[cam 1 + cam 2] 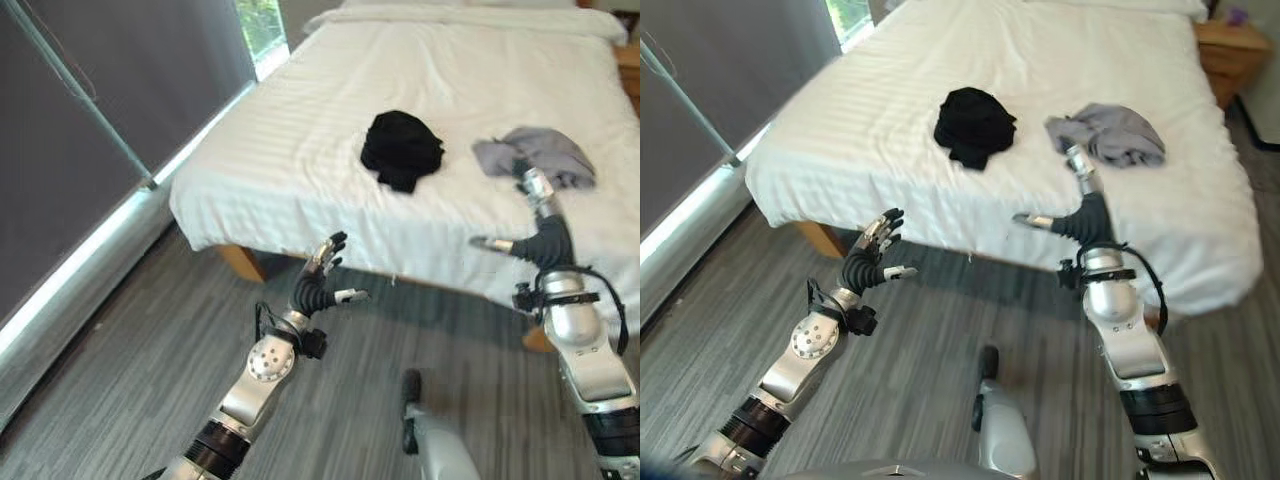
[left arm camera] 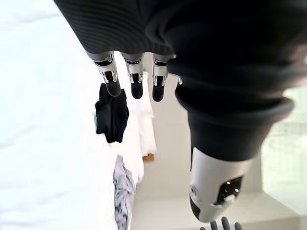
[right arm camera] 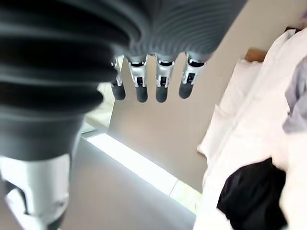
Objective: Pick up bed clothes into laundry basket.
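A crumpled black garment (image 1: 402,148) lies on the white bed (image 1: 300,150), near its foot end. A grey garment (image 1: 536,153) lies bunched to its right. My right hand (image 1: 541,232) is raised over the bed's near edge, just short of the grey garment, fingers straight and thumb spread, holding nothing. My left hand (image 1: 322,275) hangs over the floor in front of the bed, open and empty. The left wrist view looks past straight fingers (image 2: 136,81) at the black garment (image 2: 111,115) and grey garment (image 2: 124,191).
A grey curtain (image 1: 90,120) and a bright window strip run along the left wall. A wooden bed leg (image 1: 240,262) stands at the near left corner. A wooden nightstand (image 1: 1230,50) sits at the far right. Grey plank floor (image 1: 150,370) lies between me and the bed.
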